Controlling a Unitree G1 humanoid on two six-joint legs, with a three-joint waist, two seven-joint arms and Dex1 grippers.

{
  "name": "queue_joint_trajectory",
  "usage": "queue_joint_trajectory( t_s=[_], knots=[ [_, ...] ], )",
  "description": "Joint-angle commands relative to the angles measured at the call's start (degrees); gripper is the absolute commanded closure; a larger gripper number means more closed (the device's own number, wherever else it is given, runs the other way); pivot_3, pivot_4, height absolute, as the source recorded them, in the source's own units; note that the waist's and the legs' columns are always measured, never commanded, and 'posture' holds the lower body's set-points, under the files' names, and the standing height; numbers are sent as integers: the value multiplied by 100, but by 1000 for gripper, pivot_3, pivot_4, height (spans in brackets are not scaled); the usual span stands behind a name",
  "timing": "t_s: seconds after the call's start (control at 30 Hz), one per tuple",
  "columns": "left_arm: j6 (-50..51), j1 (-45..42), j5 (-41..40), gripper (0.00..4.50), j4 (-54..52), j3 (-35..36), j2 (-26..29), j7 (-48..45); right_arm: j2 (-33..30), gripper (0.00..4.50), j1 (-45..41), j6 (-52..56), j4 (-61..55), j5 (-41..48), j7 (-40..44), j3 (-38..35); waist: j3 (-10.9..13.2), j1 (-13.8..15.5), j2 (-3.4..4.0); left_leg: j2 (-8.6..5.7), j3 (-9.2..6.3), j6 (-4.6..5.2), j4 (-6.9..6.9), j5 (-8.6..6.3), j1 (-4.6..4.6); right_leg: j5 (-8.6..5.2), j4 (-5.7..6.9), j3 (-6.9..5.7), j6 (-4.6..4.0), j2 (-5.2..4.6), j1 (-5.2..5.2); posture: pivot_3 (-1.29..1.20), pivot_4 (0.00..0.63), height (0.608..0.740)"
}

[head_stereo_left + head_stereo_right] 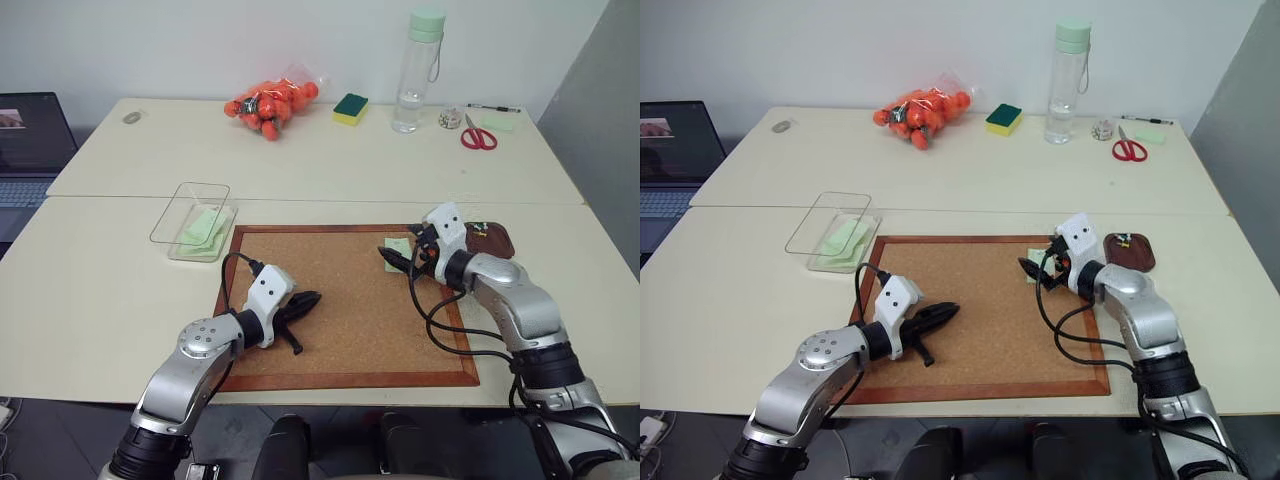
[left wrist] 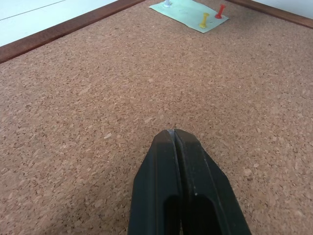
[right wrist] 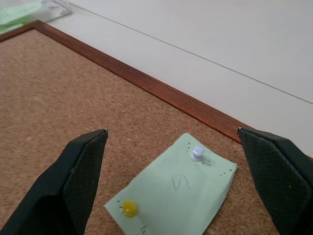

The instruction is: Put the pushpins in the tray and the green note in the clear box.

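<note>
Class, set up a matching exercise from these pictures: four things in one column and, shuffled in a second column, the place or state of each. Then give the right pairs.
Things:
1. left gripper
2. right gripper
3. green note
4. scissors

Place or state:
A. pinned flat on the cork board
B. on the far table, near the water bottle
C. shut, over bare cork
D. open, its fingers either side of the note

Pairs: 1-C, 2-D, 3-A, 4-B

Open right tool (image 3: 171,181) over green note (image 3: 178,196), yellow pushpin (image 3: 128,208), white pushpin (image 3: 197,152)
</note>
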Motion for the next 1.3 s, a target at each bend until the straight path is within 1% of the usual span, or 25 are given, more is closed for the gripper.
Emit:
queue_joint_trajectory(
  t_s=[0.03,0.07,0.13,0.2,0.23,0.37,0.4,0.43,0.6,0.67,0.8,1.0,1.3],
  knots=[
    [-23,35,17,4450,-208,48,-7,62,23,0,-234,-373,361,-226,38,7,0,-2,0,0,0,0,0,0,0,0,0,0,0,0,0,0,150,740],
    [-16,45,14,4450,-223,44,-7,74,30,0,-252,-418,419,-255,60,2,0,-2,0,1,0,0,0,0,0,0,0,-1,0,0,0,0,150,740],
    [-6,70,13,4500,-258,36,-2,87,36,354,-294,-501,540,-318,105,13,0,-3,0,1,-1,0,0,0,1,0,1,-2,0,1,0,0,150,740],
    [-4,83,20,4500,-275,26,-1,94,52,571,-349,-577,685,-380,123,19,0,-2,0,1,0,0,0,0,0,0,1,-1,0,1,0,0,150,740],
    [-4,89,21,4500,-281,22,-4,97,63,930,-367,-613,742,-410,133,20,0,-3,0,1,0,0,0,0,0,0,1,0,0,1,0,0,150,740],
    [-5,91,29,4500,-283,6,-7,97,80,1676,-434,-799,898,-535,172,63,0,-4,0,2,0,0,0,0,1,0,1,-1,0,1,0,0,150,740],
    [-7,89,30,4500,-280,0,-7,93,94,1794,-458,-819,943,-551,176,64,0,-4,0,2,0,0,0,0,1,0,1,-1,0,1,-1,0,150,740],
    [-8,88,32,4500,-276,-6,-10,90,110,2083,-479,-839,989,-571,185,60,0,-4,1,2,0,0,0,0,1,0,1,-1,0,1,-1,0,150,740],
    [-26,114,44,4500,-278,-41,-22,83,144,3088,-505,-993,1122,-725,232,112,0,-4,1,1,0,0,0,0,1,0,1,-1,0,1,0,0,150,740],
    [-33,119,48,4500,-270,-46,-21,76,162,3623,-522,-1026,1200,-776,230,129,0,-4,1,1,0,0,-1,0,1,0,1,0,0,1,-1,0,150,740],
    [-55,126,61,4500,-256,-47,-16,67,177,4463,-577,-1127,1359,-881,202,136,0,-4,1,1,0,0,0,0,1,0,2,-1,0,1,-1,0,150,740],
    [-105,163,102,4500,-248,-67,-20,68,183,4463,-653,-1223,1421,-897,233,80,0,-4,1,1,0,0,1,0,2,1,2,0,2,1,0,0,150,740],
    [-122,247,156,4500,-231,-143,-3,38,120,4463,-539,-1094,928,-671,324,-97,1,-4,1,1,0,0,0,0,1,1,2,1,2,1,0,0,150,740]
  ],
)
